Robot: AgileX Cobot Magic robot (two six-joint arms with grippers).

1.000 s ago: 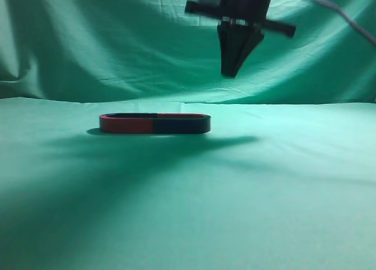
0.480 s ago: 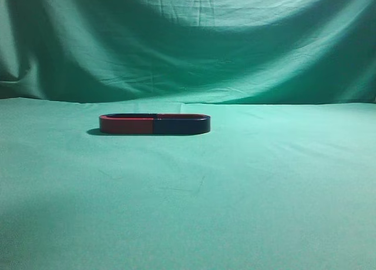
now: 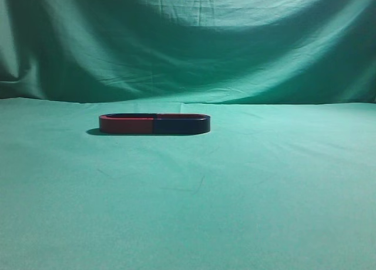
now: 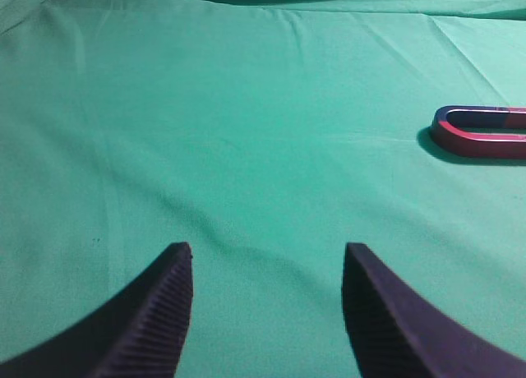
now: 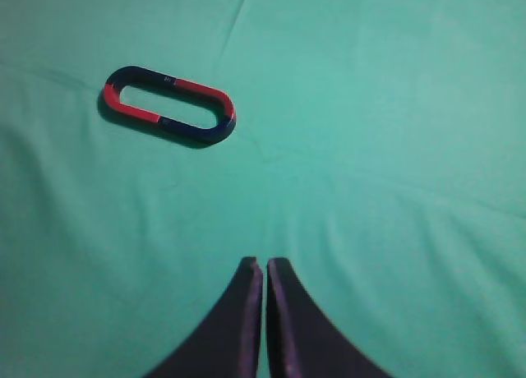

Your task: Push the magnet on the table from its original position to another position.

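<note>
Exterior view shows two U-shaped magnets joined end to end into a flat oval on the wrinkled teal cloth table [image 3: 264,193]: the magnet [image 3: 181,125] with its navy side (right half) touches the red-sided magnet [image 3: 126,125]. Left gripper [image 4: 267,267] ridged fingers are spread; right gripper [image 5: 264,267] fingers are pressed together, both well apart from the oval.

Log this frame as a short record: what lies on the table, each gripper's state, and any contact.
magnets: two U-shaped magnets joined end to end into one closed oval
oval position: flat on the green table, left of centre in the exterior view
left gripper: open, fingers apart, above bare cloth
right gripper: shut, fingers nearly together, empty
contact: neither gripper touches the oval
exterior view: no arm visible
</note>
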